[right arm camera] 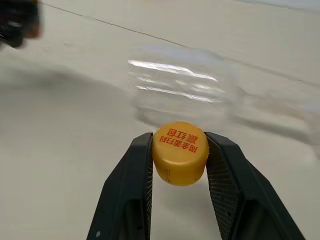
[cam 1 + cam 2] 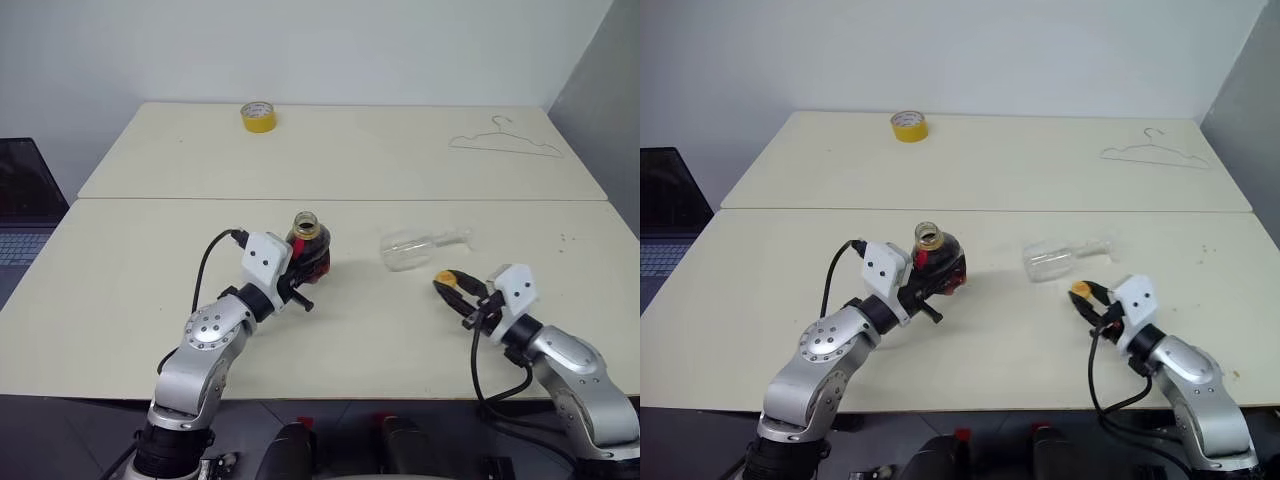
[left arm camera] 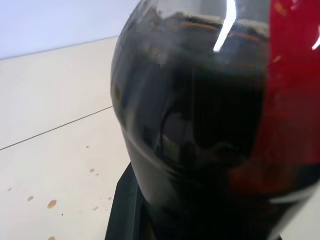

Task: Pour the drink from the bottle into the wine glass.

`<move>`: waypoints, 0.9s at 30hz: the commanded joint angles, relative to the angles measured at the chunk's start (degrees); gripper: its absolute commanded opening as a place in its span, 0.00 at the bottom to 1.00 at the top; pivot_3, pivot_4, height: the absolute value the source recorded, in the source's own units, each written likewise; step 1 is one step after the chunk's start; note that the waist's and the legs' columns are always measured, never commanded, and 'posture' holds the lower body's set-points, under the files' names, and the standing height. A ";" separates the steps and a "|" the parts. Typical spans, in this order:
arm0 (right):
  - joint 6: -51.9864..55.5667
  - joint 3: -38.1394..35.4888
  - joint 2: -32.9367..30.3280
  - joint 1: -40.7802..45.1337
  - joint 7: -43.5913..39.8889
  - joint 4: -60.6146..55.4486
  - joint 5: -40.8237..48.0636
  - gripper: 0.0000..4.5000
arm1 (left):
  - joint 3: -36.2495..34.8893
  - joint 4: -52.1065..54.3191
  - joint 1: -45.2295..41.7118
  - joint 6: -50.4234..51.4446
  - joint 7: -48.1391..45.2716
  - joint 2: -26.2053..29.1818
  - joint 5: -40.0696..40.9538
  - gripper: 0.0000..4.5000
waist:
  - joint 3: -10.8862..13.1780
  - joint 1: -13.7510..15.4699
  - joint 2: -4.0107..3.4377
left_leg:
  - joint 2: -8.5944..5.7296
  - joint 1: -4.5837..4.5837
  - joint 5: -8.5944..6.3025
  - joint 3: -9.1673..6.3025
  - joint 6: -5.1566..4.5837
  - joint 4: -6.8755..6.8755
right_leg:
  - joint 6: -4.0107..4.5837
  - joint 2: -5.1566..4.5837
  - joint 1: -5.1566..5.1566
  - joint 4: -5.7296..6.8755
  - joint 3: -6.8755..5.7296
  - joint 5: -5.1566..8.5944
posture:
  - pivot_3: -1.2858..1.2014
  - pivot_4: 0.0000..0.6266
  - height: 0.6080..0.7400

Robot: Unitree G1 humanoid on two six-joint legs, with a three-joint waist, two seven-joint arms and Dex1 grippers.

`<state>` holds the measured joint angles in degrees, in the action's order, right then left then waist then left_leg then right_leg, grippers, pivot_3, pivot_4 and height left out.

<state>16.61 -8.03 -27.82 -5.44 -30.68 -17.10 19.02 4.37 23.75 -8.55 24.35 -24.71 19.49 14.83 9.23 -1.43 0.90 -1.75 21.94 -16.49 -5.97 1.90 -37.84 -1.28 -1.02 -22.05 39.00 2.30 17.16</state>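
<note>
— Your right gripper (image 1: 179, 165) is pinching the yellow cap (image 1: 180, 152); your left gripper (image 2: 297, 268) is clamped on the open bottle (image 2: 309, 246), upright above the table (image 2: 120, 300).

— And the wine glass (image 2: 420, 247)?

— Lying on its side, just beyond your right gripper. I'd say set the cap down well aside first, stand the glass upright, and keep the bottle vertical until then, or the drink (image 3: 200, 125) may spill.

The bottle (image 2: 309, 245) is held up over the middle of the table with no cap on, and the dark drink (image 3: 200, 125) fills its round body. The clear wine glass (image 2: 420, 247) lies on its side at the bottle's 3 o'clock, empty.
</note>
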 commanded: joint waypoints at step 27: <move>0.48 2.62 -4.82 9.60 -7.01 -9.54 2.40 1.00 | -11.48 -4.04 -2.82 -2.47 9.82 -4.70 0.48 0.11 | 0.00 -0.35 -0.01 | 0.06 -0.07 0.01 0.02 0.02 -0.03 | -0.01 0.07 0.06 0.02 0.01 0.00 | 0.52 0.24 1.00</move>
<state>14.57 -7.00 -32.33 1.93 -36.61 -21.88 18.76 -4.71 18.49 -10.23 23.08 -15.98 14.91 14.44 9.23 -1.78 0.89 -1.67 21.88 -16.47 -5.98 1.94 -37.87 -1.28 -0.94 -22.00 39.02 2.29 17.16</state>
